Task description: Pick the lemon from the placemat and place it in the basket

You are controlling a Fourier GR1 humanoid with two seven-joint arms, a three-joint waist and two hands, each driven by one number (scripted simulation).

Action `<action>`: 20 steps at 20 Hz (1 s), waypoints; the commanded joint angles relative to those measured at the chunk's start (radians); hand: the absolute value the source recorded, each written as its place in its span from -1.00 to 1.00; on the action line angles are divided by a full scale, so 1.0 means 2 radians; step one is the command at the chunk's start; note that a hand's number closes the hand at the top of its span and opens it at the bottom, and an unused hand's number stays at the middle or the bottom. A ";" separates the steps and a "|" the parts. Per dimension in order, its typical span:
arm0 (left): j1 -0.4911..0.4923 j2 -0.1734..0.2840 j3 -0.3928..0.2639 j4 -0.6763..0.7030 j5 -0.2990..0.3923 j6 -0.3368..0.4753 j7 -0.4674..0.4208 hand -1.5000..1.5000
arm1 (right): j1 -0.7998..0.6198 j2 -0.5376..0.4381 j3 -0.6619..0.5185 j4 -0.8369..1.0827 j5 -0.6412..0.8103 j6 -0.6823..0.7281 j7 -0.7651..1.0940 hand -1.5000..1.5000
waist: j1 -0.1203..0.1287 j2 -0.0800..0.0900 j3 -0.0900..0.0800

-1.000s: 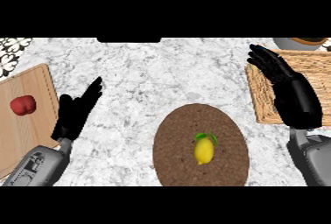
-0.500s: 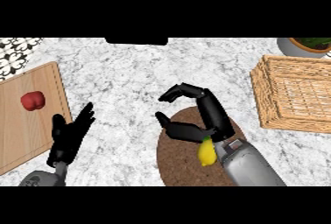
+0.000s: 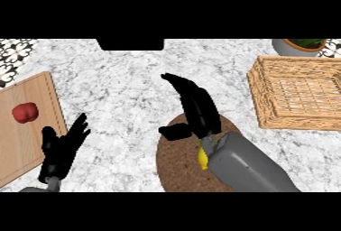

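A yellow lemon (image 3: 202,159) lies on the round brown placemat (image 3: 174,167), mostly hidden under my right forearm; only a sliver shows at the wrist's left edge. My right hand (image 3: 196,113) hangs above the placemat's far edge with fingers straight and pointing away and the thumb out to the left, holding nothing. The woven basket (image 3: 301,92) stands at the right, well apart from the hand. My left hand (image 3: 61,149) rests open at the lower left, fingers up.
A wooden cutting board (image 3: 26,135) lies at the left edge with a red apple (image 3: 25,112) on it. A potted plant (image 3: 300,45) stands behind the basket. A dark object (image 3: 130,43) sits at the counter's far edge.
My right hand has straightened its curled fingers and stretched further away over the placemat's far edge. The view has shifted slightly. The left hand has barely moved.
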State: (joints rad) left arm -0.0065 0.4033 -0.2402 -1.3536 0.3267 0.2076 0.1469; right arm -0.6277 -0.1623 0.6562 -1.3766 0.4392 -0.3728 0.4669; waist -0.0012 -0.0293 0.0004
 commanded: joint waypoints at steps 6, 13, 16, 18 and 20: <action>0.036 0.005 0.004 0.012 0.008 0.007 0.034 0.00 | -0.156 -0.086 -0.009 -0.081 0.027 0.236 0.234 -1.00 | -0.019 -0.002 -0.003; 0.058 0.004 0.005 0.008 0.005 0.003 0.012 0.00 | -0.187 -0.107 -0.045 -0.133 -0.132 0.431 0.351 -1.00 | -0.021 0.002 -0.002; 0.061 0.008 0.004 -0.006 0.005 0.002 0.022 0.00 | -0.192 -0.111 -0.041 -0.137 -0.177 0.462 0.393 -1.00 | -0.019 0.002 -0.002; 0.066 0.006 0.005 0.001 0.003 0.005 0.019 0.00 | -0.193 -0.124 -0.040 -0.154 -0.200 0.466 0.414 -1.00 | -0.024 0.001 -0.002; 0.070 0.013 0.006 -0.012 0.005 0.001 0.027 0.00 | -0.209 -0.139 -0.040 -0.157 -0.228 0.478 0.424 -1.00 | -0.019 0.001 -0.002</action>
State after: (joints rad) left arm 0.0687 0.4219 -0.2101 -1.4087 0.3353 0.2129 0.1498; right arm -0.9999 -0.4269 0.5725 -1.6473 0.0845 0.4169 1.0734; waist -0.0456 -0.0331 0.0035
